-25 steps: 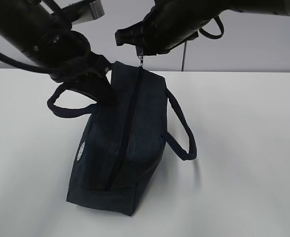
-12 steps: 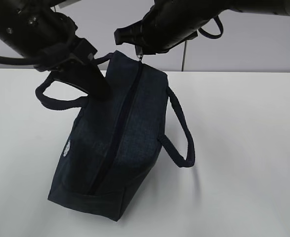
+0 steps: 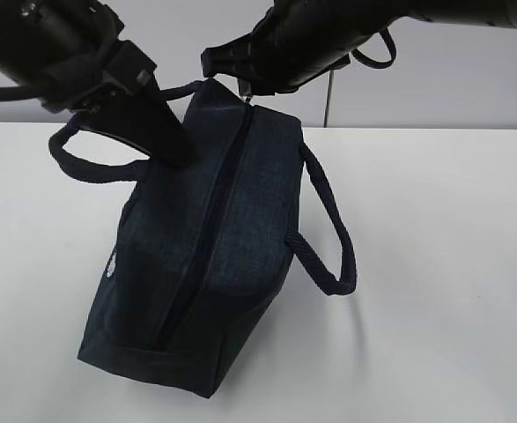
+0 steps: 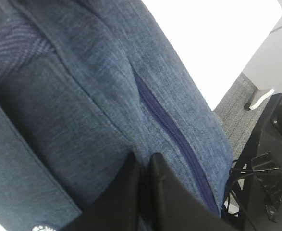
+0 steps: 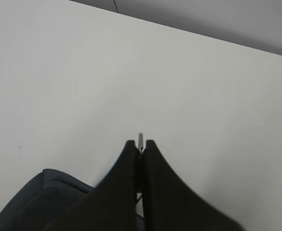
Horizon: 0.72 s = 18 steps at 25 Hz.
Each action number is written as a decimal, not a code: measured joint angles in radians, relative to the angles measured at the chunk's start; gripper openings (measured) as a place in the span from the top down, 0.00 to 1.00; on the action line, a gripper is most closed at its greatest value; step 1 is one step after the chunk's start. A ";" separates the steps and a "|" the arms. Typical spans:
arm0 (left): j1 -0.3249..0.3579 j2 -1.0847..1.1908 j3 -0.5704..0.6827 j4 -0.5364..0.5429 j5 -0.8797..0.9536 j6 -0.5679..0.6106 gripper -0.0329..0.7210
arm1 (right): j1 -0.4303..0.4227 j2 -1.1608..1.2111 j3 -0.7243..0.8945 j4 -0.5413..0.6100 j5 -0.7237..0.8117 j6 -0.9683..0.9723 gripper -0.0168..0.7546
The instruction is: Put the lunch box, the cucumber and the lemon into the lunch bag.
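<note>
The dark navy lunch bag (image 3: 214, 256) sits on the white table (image 3: 434, 264), its far end raised and its top zipper (image 3: 225, 198) closed. My left gripper (image 3: 174, 152) is shut, pinching the bag's fabric along the left edge, short of the far left corner; the left wrist view shows the same gripper (image 4: 143, 161) on the lunch bag's blue weave (image 4: 83, 96). My right gripper (image 3: 251, 91) is shut on the metal zipper pull (image 5: 140, 138) at the bag's far end. The lunch box, the cucumber and the lemon are out of view.
One loop handle (image 3: 73, 157) hangs under my left arm and the other (image 3: 330, 251) droops on the right side. The white logo (image 3: 111, 264) shows on the bag's left wall. A grey wall stands behind the table (image 5: 203, 96).
My left arm has moved left and upward with the pinched fabric. The bag has tilted and swung, its near end sliding left and toward the camera. The right gripper has kept its hold.
</note>
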<state>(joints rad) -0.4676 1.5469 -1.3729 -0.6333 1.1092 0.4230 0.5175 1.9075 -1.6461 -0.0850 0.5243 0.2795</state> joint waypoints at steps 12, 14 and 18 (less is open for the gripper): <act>0.000 -0.043 0.000 -0.037 0.042 0.002 0.96 | 0.002 0.000 0.000 0.006 -0.012 0.000 0.98; 0.000 -0.043 0.000 -0.043 0.049 0.004 0.96 | 0.002 0.000 0.000 0.006 -0.012 0.000 0.98; 0.002 -0.043 0.000 -0.062 0.055 0.017 0.96 | 0.002 0.000 0.000 0.008 -0.012 0.000 0.98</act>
<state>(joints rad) -0.4656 1.5044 -1.3729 -0.6950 1.1638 0.4400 0.5193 1.9075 -1.6461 -0.0769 0.5121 0.2795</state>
